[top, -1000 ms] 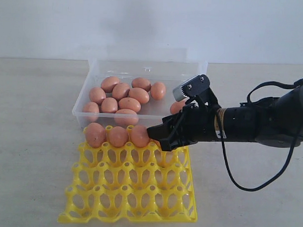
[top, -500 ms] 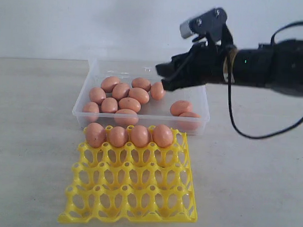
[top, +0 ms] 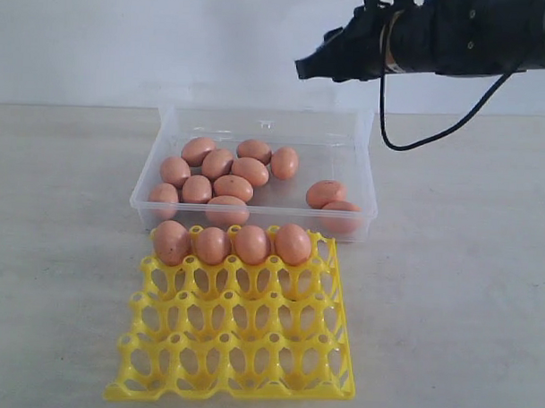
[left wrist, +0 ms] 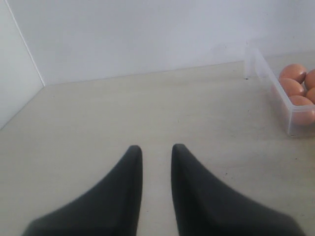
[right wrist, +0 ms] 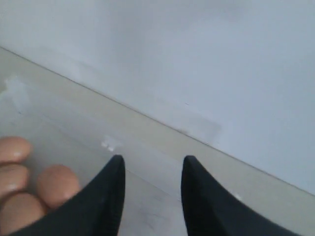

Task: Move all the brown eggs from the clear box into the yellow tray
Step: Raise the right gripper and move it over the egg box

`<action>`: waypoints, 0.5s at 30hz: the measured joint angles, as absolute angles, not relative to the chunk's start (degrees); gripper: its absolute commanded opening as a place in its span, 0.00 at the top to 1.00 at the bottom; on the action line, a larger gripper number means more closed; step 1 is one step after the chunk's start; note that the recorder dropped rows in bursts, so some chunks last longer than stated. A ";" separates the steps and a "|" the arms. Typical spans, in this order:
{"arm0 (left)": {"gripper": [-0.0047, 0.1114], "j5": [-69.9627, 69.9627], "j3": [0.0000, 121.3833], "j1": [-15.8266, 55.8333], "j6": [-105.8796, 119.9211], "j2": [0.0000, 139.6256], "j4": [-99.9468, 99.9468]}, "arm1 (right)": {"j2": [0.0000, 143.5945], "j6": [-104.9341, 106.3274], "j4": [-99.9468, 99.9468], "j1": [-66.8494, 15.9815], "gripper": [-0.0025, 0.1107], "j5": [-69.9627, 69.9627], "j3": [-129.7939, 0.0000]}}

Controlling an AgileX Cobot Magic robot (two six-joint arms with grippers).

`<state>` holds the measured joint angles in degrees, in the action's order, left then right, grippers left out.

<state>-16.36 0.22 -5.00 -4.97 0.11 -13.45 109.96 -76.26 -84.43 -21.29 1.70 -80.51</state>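
Note:
Several brown eggs (top: pixel 224 175) lie in the clear box (top: pixel 364 162), most in a cluster at its left and two (top: pixel 327 193) near its right wall. The yellow tray (top: pixel 241 346) sits in front of the box, with several eggs (top: pixel 253 244) side by side in its back row. My right gripper (top: pixel 304 69) hangs high above the box's back edge, open and holding nothing. The right wrist view shows its jaws (right wrist: pixel 153 160) apart over the box, with eggs (right wrist: pixel 56 184) to one side. My left gripper (left wrist: pixel 156 147) is open over bare table, away from the box (left wrist: pixel 256 64).
A white wall runs behind the table. The box corner with a few eggs (left wrist: pixel 294 73) shows at the edge of the left wrist view. A black cable (top: pixel 418 137) hangs from the right arm above the table.
The right gripper left an egg in the tray's back row, then rose and moved back to high above the box. Its jaws have narrowed somewhat.

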 measured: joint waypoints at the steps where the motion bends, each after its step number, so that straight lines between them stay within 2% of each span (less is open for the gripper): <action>1: 0.77 -16.36 0.22 -5.00 -4.97 0.11 -13.45 | 110.35 -74.41 -84.53 -21.29 0.72 -1.31 -80.39; 6: 0.77 -16.36 0.22 -5.00 -4.97 0.11 -13.45 | 109.13 -52.84 -79.09 -22.77 0.83 -23.88 -79.89; 10: 0.77 -16.36 0.22 -5.00 -4.97 0.11 -13.45 | 108.54 -22.73 -58.37 -23.55 0.84 -41.86 -82.78; 15: 0.77 -16.36 0.22 -5.00 -4.97 0.11 -13.45 | 109.34 6.04 -26.51 -22.75 0.84 -45.97 -91.79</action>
<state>-16.36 0.22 -5.00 -4.97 0.11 -13.45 109.34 6.04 -26.51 -22.75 -45.97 -91.79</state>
